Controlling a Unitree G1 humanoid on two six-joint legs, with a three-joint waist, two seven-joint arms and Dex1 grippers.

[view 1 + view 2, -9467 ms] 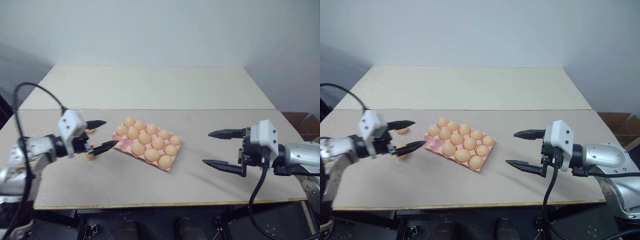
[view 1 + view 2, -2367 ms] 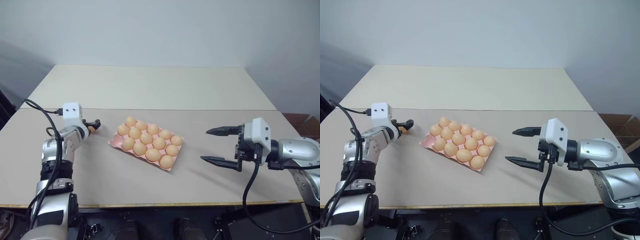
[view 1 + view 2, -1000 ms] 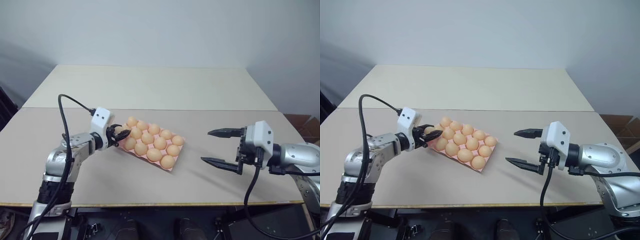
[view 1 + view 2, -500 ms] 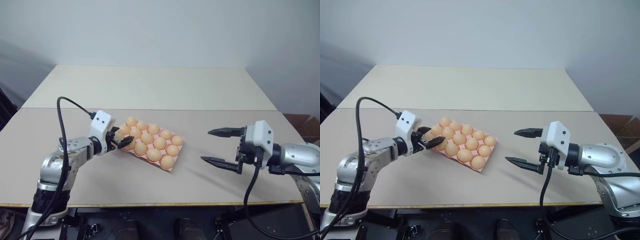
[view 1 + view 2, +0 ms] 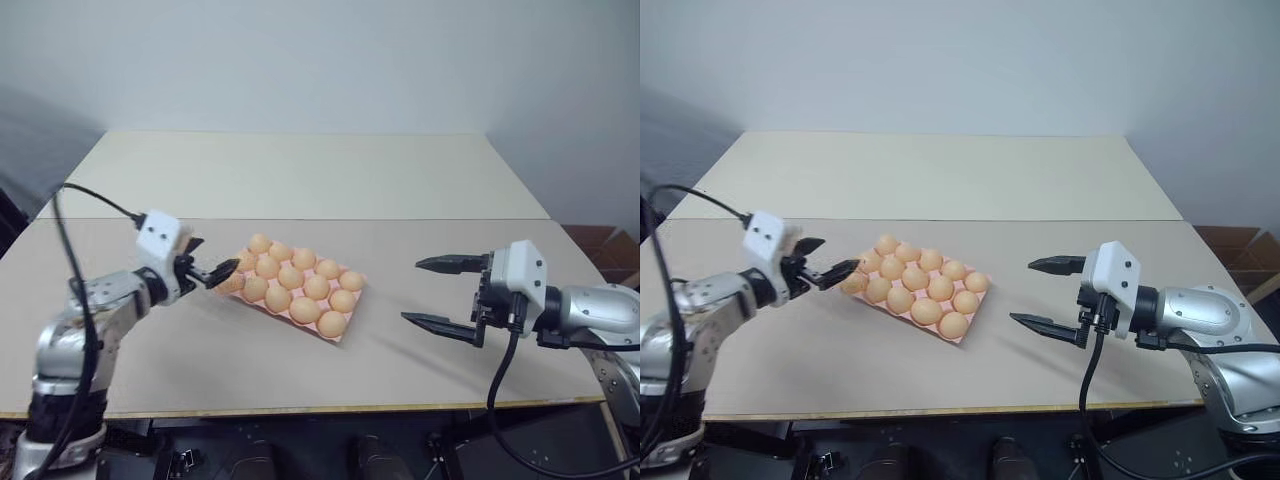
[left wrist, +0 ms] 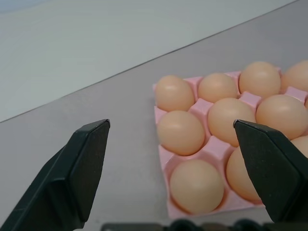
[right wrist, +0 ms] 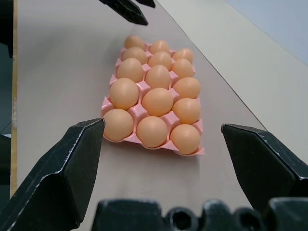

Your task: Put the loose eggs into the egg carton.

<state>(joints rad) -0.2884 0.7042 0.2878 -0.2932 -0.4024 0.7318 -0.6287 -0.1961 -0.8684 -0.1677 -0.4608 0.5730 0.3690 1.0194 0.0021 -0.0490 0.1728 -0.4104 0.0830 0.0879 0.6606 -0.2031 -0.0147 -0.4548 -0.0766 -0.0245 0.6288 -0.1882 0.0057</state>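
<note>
The pink egg carton (image 5: pixel 285 316) lies in the middle of the table, and a light orange-tan egg (image 5: pixel 232 283) sits in each cup I can see. All the eggs in view are in cups; none is left loose. My left gripper (image 5: pixel 218 253) hangs open and empty just off the carton's left end. From the left wrist view its fingers (image 6: pixel 86 163) frame the corner eggs (image 6: pixel 180 132). To the right of the carton my right gripper (image 5: pixel 412 292) is open and empty, pointing at it, with its fingers (image 7: pixel 67 163) wide apart.
The grey tabletop (image 5: pixel 200 350) has free room on every side of the carton. A second, lighter table (image 5: pixel 300 170) adjoins behind, along a seam. The front edge (image 5: pixel 300 408) runs close below both arms. A black cable (image 5: pixel 95 195) loops off the left wrist.
The left gripper was shut on an egg at the carton's left end. It opened, left the egg in a cup, and drew back to the left. The right arm stayed still.
</note>
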